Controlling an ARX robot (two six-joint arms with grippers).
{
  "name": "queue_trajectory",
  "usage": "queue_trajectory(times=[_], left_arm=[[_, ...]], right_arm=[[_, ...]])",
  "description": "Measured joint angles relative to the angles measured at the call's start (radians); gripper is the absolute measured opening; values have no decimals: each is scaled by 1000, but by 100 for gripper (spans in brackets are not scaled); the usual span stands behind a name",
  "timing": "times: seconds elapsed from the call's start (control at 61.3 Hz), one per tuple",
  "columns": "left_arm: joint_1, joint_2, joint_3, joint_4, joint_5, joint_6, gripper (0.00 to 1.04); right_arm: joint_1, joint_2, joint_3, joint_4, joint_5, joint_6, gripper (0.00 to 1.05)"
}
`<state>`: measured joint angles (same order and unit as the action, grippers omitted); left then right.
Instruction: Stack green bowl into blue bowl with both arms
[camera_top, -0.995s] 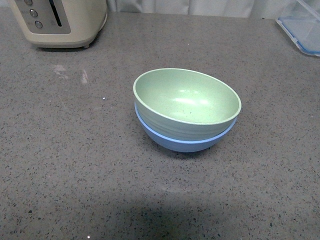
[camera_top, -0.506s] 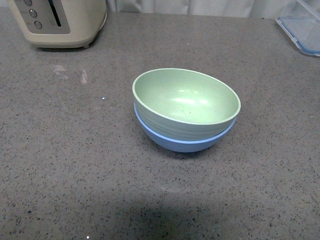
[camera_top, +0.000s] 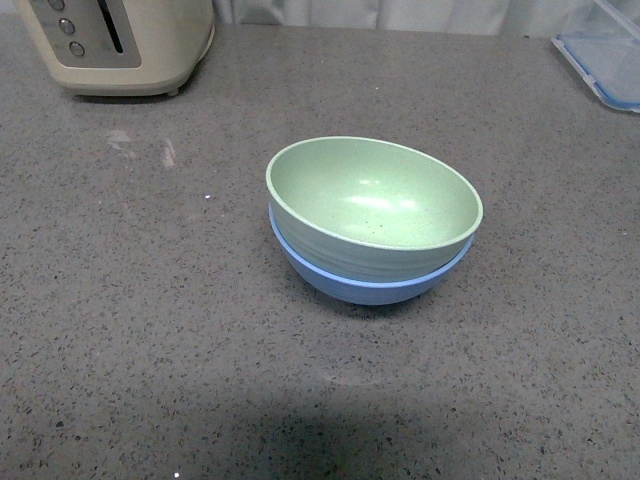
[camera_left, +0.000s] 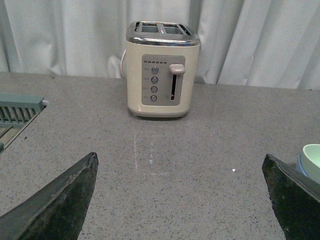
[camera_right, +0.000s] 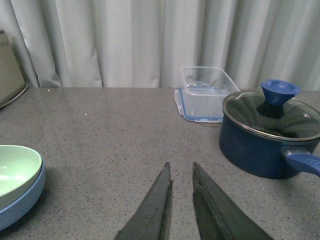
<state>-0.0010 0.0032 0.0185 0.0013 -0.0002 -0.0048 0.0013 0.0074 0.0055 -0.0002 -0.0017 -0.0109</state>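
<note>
Two bowls are being carried by the grey table near its middle: the green bowl is sitting nested inside the blue bowl, tilted a little, its rim raised toward the far left. Neither bowl is being touched. The left claw is being held wide apart and released, with the toaster ahead of it near the far left corner. The right claw is being kept nearly clenched, only a thin gap showing, with nothing between its tips. The stacking is judged done. Trouble is being risked mainly by the tilt: were the stack nudged by an arm, the green bowl could be rocked or slid out. The blue pot and the clear container are standing close together.
</note>
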Motion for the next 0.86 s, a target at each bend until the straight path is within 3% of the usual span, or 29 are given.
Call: queue_trajectory(times=[0.457, 0.865], left_arm=[[0, 0, 0, 0, 0, 0, 98], [0, 0, 0, 0, 0, 0, 98]], right_arm=[[0, -3, 0, 0, 0, 1, 97], [0, -3, 0, 0, 0, 1, 95]])
